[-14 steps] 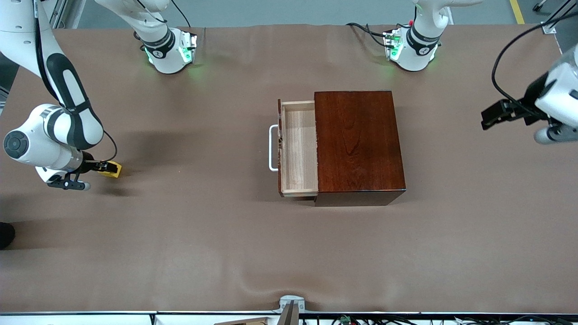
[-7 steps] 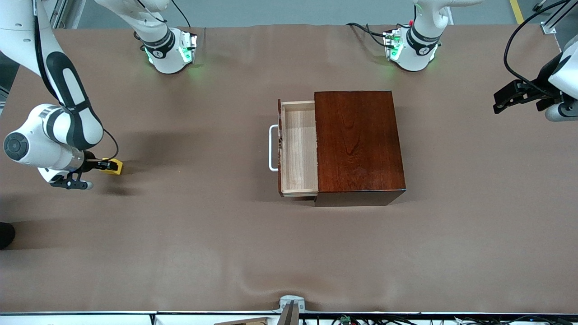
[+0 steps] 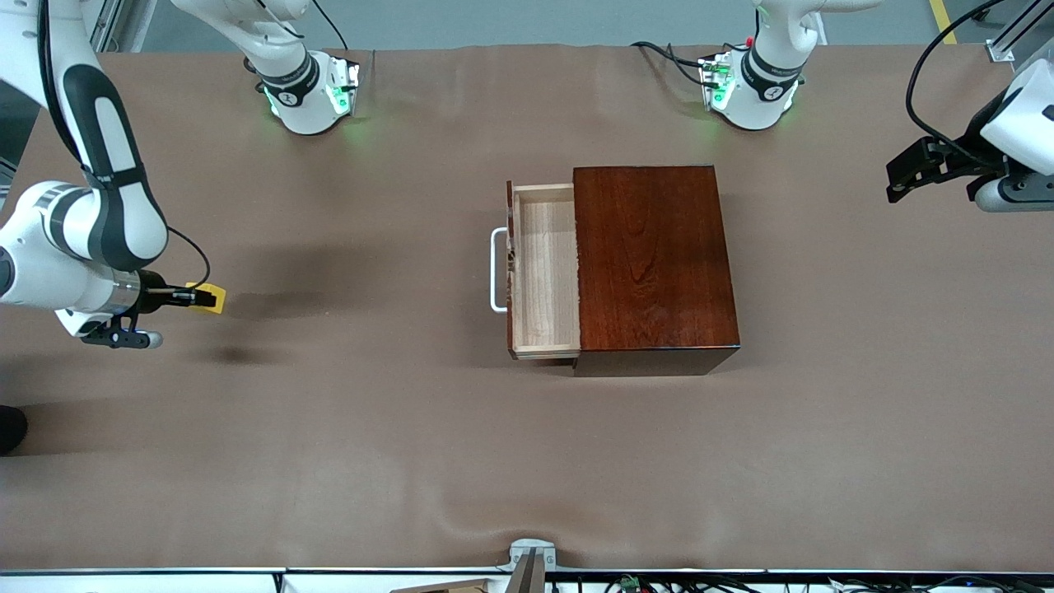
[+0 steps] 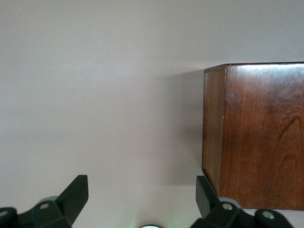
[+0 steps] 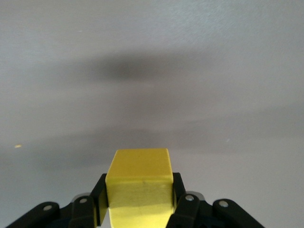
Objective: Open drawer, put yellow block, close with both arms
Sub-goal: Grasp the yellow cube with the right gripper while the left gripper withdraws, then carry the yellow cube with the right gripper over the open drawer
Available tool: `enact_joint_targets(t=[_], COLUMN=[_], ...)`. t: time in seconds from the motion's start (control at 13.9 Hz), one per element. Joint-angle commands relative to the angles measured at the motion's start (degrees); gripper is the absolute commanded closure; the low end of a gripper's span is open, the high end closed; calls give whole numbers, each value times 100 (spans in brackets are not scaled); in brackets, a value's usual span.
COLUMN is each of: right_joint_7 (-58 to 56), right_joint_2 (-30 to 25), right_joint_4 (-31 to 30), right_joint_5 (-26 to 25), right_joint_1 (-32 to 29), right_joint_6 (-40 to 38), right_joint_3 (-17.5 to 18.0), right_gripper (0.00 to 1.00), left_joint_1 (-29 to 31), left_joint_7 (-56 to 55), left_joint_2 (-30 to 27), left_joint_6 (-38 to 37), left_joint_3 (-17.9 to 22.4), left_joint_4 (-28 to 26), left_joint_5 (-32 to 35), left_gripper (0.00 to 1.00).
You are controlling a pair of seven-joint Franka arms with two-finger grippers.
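Drawer point(image 3: 543, 272) is pulled out already, so step 1 looks done. Its pale wood tray shows bare inside, nothing in it yet. White bar handle point(image 3: 496, 270) sticks out toward the right arm's end of the table.

Yellow block point(image 3: 211, 297) is a small bright cube w/ plain flat sides. Right gripper point(image 3: 196, 297) is pinched tight on it, one finger on each side. The block looks lifted a bit: its shadow sits apart from it on the brown table cloth point(image 3: 370, 445). It is well apart from the drawer, out at the right arm's end.

Left gripper point(image 3: 904, 177) waits up in the air at the left arm's end, near the reddish-brown wooden box point(image 3: 655, 263). Its fingers point(image 4: 76, 192) are spread wide w/ nothing in them.

Left to do, I think: carry block over, drop it in the tray, then push the drawer shut w/ both arms.
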Motion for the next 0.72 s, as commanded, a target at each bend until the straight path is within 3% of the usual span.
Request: enact_joint_targets(t=[0.0,0.43,0.65], right_joint_7=[852,2838,3928], right_joint_2=[-249,-442,-495], right_joint_4=[287,964,1140], right_joint_5=[58,93,268], right_joint_1=[380,1364,1865], right_joint_6=[-685,-1758,-1935], right_joint_3=[-13,-13,-13], right_gripper=[100,100,100], left_joint_1=[17,8,-1], left_joint_7=[49,75,66], left_joint_2=[-78,-70,-70], left_joint_6=[-127,-162,-162], left_joint_3=[-1,-1,-10], left_joint_4=[24,33,68], left_joint_5=[-110,-110,-101], left_gripper=[0,0,0])
